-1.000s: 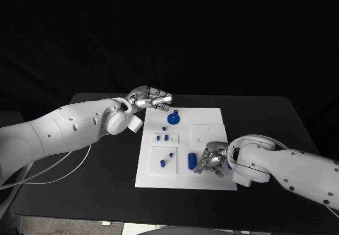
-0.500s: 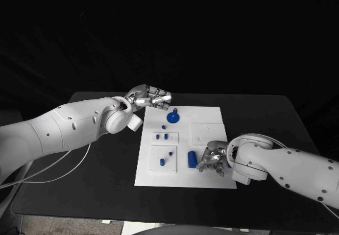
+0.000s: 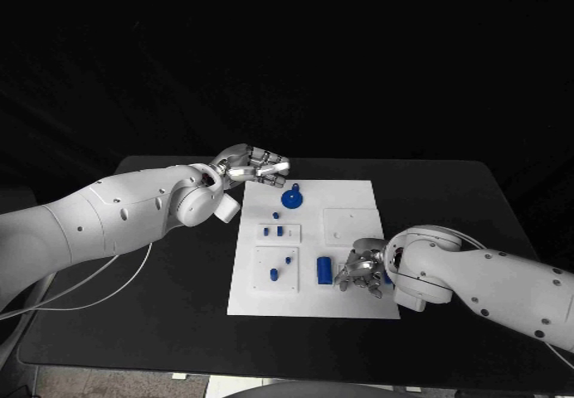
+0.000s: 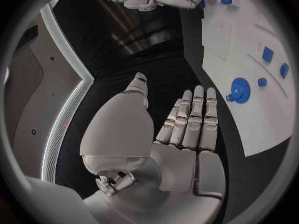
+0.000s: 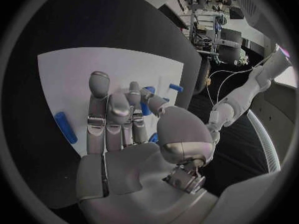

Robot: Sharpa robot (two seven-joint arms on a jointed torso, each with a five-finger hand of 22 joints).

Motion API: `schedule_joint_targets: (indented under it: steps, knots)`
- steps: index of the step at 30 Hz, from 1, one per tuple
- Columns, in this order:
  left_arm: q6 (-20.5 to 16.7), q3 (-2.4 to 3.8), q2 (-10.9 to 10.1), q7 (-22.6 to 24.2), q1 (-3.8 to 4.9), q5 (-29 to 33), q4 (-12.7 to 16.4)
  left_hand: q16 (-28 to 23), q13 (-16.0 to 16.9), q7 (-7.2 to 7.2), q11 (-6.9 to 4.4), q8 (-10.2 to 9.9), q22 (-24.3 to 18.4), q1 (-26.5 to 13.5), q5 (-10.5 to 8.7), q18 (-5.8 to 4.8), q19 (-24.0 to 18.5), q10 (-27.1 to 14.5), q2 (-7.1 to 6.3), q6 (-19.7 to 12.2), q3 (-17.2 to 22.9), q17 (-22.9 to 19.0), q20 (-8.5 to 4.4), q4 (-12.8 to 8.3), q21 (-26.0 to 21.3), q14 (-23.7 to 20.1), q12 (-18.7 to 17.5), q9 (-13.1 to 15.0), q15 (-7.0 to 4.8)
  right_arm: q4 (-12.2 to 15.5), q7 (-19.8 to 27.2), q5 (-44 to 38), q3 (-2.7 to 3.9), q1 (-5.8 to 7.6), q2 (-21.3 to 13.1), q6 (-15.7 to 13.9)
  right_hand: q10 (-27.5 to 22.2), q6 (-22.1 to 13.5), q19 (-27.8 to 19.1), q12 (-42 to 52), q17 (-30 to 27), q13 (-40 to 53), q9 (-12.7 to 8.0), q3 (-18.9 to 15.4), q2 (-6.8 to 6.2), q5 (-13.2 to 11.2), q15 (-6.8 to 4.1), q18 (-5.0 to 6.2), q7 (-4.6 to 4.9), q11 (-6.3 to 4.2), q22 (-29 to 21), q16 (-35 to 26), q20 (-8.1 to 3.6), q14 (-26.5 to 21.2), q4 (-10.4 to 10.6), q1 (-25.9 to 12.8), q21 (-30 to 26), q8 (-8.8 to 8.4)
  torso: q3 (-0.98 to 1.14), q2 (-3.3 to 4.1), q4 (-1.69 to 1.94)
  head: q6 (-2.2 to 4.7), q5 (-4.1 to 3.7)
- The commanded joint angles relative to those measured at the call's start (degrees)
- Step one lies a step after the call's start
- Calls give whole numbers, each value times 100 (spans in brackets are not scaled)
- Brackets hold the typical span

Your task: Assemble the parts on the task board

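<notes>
The white task board (image 3: pixel 353 203) lies in the middle of the black table. On it are a blue gear-like part (image 3: pixel 293 199), several small blue parts (image 3: pixel 276 232) standing in raised white blocks, and a blue cylinder (image 3: pixel 324 269) lying flat. My right hand (image 3: pixel 362 270) is low over the board's near right area, just right of the cylinder (image 5: pixel 65 127). It holds nothing. My left hand (image 3: pixel 254 166) hovers at the board's far left corner, fingers (image 4: pixel 190 119) straight and together, holding nothing. The gear (image 4: pixel 238 88) lies a little nearer to me than they are.
A raised white block (image 3: pixel 353 224) sits on the board's right side, just beyond my right hand. Bare black table (image 3: pixel 466 199) runs around the board. A thin white cable (image 3: pixel 114 286) hangs at the left, under my left arm.
My right hand has shifted slightly over the board beside the blue cylinder. My left hand has stayed almost still.
</notes>
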Motion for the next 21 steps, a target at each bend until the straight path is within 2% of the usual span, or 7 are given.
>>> schedule_joint_targets:
  steps: [1, 7, 10, 12, 15, 18, 21]
  knots:
    - [106, 3, 6, -1, -3, -43, 9, -25, 2, -6, 19, 3, 8, -14, 2, -48, -14, 0, 69, 35, -2, 1, -5, -90, 36, 38, -15, 8, 6, 13, -29, 7, 1, -8, -1, 219, 27, -37, 215, -17, -11, -5, 11, -256, 2, 153, -27, -28, -26, -23, -11, 27, -20, -12, -11, 117, 17, 4, -3, 1, 0, -9, 8]
    - [110, 3, 3, -6, -3, -52, 12, -25, 2, -6, 19, 3, 8, -14, 2, -48, -14, 0, 69, 35, -2, 1, -5, -90, 36, 38, -15, 8, 6, 40, 7, 20, 1, -12, -44, 165, 27, -20, 215, -20, -19, -8, -20, -626, -32, 209, -28, -33, -37, -28, -17, 20, -21, -13, -19, 193, 8, 2, -3, 1, 6, -4, 9]
    - [110, 3, 1, -4, -3, -53, 13, -25, 2, -6, 19, 3, 8, -14, 2, -48, -14, 0, 69, 35, -2, 1, -5, -90, 36, 38, -15, 8, 6, 69, 66, 23, 1, -13, -106, 38, 19, -21, 215, -37, -23, -19, -68, -817, -22, 181, -30, -33, -33, -27, -24, 16, -24, -12, -24, 263, -1, 2, -2, 2, 9, 3, 9]
    - [109, 3, -3, 0, -3, -54, 15, -25, 2, -6, 19, 3, 8, -14, 2, -48, -14, 0, 69, 35, -2, 1, -5, -90, 36, 38, -15, 8, 6, 100, 138, 32, 20, -13, -179, -68, 21, -84, 218, -20, -27, -9, -131, -928, -59, 162, -19, -30, -9, -13, -22, 12, -18, -12, -10, 280, 7, 3, 0, 1, 5, 11, 2]
    - [105, 3, -11, 6, -3, -52, 19, -25, 2, -9, 17, 6, 8, -32, 1, -47, -14, 3, 78, 50, 5, 2, -6, -132, 36, 40, -15, 9, 6, 158, 241, 60, 106, -13, -315, -149, 26, -182, 218, 7, -25, 6, -248, -1080, -77, 202, -8, -19, 32, 10, -19, 20, -7, -8, 10, 339, 14, -3, -2, -2, -1, 9, -3]
    - [94, 3, -25, 12, -3, -46, 26, -25, 2, -9, 17, 6, 8, -32, 1, -47, -14, 3, 78, 50, 5, 2, -6, -132, 36, 40, -15, 9, 6, 214, 314, 139, 285, -7, -504, -139, 50, -295, 221, 70, -9, 42, -416, -1226, -86, 208, 12, -1, 81, 36, 0, 49, 11, -3, 48, 408, 53, -8, -2, -3, -5, 7, -10]
    - [99, 3, -59, 16, -3, -40, 49, -24, 2, -10, 8, 2, 9, -80, -4, -50, 0, 42, 80, 49, -51, -1, -16, -95, 39, 63, -13, 9, -3, 208, 363, 255, 449, 47, -719, -94, 52, -383, 215, 99, 2, 53, -738, -1422, -115, 210, 43, 27, 140, 68, 22, 81, 46, -2, 96, 507, 86, -3, -3, -6, -20, 32, -52]
